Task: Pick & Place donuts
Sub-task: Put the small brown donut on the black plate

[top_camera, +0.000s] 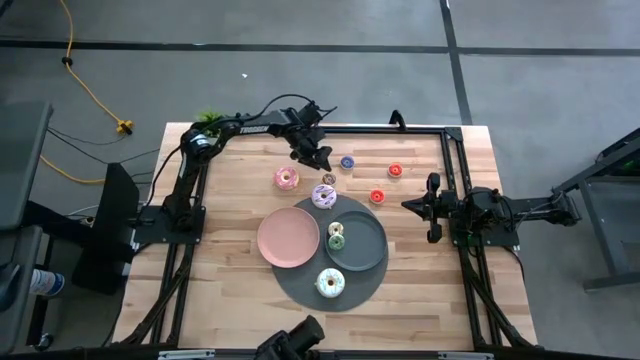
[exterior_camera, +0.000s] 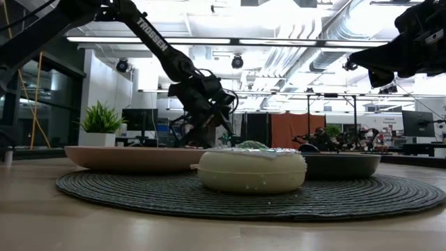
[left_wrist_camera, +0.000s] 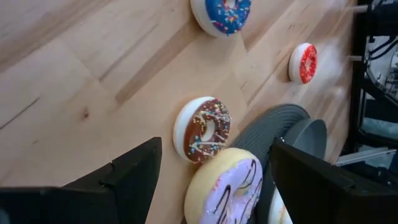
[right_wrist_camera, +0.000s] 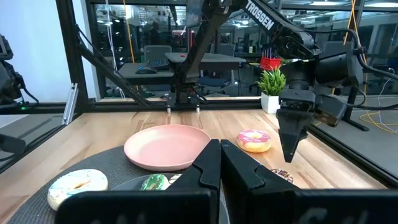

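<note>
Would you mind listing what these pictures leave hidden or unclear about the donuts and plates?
- Low view: the white donut in front hides most of the grey plate; only the top of the small green donut beyond can be seen.
- Left wrist view: the lilac-iced donut is cut off by the picture's edge.
- Right wrist view: the shut right end effector covers part of the green donut and the brown one.

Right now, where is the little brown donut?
In the high view, the little brown donut lies on the wood just below the left gripper, beside the lilac-iced donut.
</note>
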{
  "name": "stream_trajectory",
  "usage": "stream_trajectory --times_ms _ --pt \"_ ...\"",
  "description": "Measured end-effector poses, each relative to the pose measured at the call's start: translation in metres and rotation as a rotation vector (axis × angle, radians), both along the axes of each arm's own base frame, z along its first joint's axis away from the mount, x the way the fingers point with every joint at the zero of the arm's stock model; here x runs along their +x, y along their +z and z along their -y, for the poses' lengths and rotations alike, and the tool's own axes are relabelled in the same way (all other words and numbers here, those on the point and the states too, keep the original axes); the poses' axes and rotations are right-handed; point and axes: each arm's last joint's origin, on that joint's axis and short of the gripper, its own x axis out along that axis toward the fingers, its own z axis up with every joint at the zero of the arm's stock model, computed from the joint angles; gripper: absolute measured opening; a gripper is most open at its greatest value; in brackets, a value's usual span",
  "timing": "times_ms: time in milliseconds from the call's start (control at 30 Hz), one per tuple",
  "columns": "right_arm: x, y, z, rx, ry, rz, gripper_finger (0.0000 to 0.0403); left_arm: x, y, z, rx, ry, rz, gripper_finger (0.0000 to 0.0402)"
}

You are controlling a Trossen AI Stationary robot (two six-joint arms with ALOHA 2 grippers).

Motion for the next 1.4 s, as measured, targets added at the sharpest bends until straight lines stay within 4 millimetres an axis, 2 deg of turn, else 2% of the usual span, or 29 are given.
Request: stream_trajectory --times_ms 567,800,1033,1400 --pt "0.0 0.0 0.0 0.0 0.0 0.0 0.0 -0.002 0.0 0.003 -0.083 -0.023 0.009 0.0287" --pt "0.0 0.0 0.0 0.0 0.0 0.0 0.0 -0.006 0.0 -0.001 -0.163 0.057 -0.027 0.0287" --pt "0.0 0.0 0.0 0.0 0.0 0.0 0.0 -0.011 -0.019 0.004 -0.222 0.044 -0.138 0.0287" --pt "0.0 0.0 0.0 0.0 0.0 0.0 0.0 -0.004 -0.02 0.003 -0.192 0.117 -0.149 0.0287"
